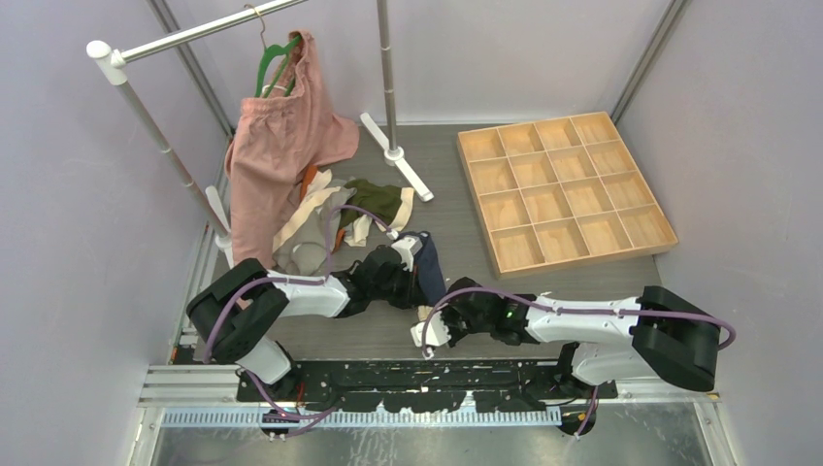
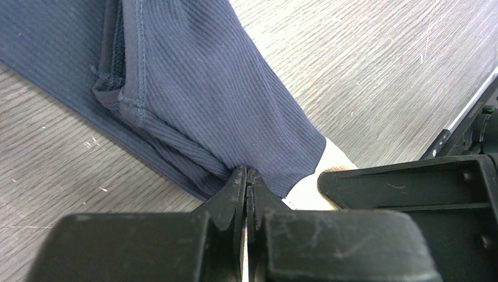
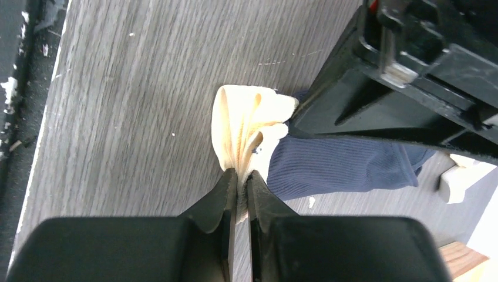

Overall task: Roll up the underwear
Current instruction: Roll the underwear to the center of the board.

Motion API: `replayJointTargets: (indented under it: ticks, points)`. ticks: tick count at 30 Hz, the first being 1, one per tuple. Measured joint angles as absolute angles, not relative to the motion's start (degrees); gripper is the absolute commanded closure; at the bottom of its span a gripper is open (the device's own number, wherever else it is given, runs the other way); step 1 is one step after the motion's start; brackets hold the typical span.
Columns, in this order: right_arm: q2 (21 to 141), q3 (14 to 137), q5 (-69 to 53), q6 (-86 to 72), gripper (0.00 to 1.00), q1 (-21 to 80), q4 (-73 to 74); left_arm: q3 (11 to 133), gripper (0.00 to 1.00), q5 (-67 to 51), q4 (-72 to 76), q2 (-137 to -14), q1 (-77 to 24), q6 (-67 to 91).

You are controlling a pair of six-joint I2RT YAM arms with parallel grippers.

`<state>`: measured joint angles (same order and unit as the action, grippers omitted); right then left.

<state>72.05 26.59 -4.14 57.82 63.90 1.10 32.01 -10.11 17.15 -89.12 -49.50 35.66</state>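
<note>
Navy underwear (image 1: 430, 262) with a cream waistband (image 3: 244, 120) lies folded on the grey table between my two arms. My left gripper (image 2: 246, 171) is shut on a fold of the navy ribbed fabric (image 2: 194, 88), just beside the waistband end (image 2: 320, 188). From the other side, my right gripper (image 3: 242, 171) is shut on the bunched cream waistband, and the navy fabric (image 3: 340, 167) trails off to its right. From above, the left gripper (image 1: 419, 287) and the right gripper (image 1: 439, 325) stand close together at the near end of the underwear.
A heap of other underwear, olive green (image 1: 378, 199) and grey with cream bands (image 1: 311, 238), lies at the back left under a large pink garment (image 1: 281, 146) on a green hanger. A rack foot (image 1: 398, 160) stands behind. A wooden compartment tray (image 1: 563, 189) sits at the back right.
</note>
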Motion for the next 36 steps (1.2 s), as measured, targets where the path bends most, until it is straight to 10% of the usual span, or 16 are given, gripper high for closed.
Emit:
replayJointTargets:
  ticks: [36]
  points:
    - [79.70, 38.81, -28.82, 9.23, 0.99, 51.29, 8.01, 25.28, 0.99, -11.33, 9.26, -78.08, -49.65, 37.06]
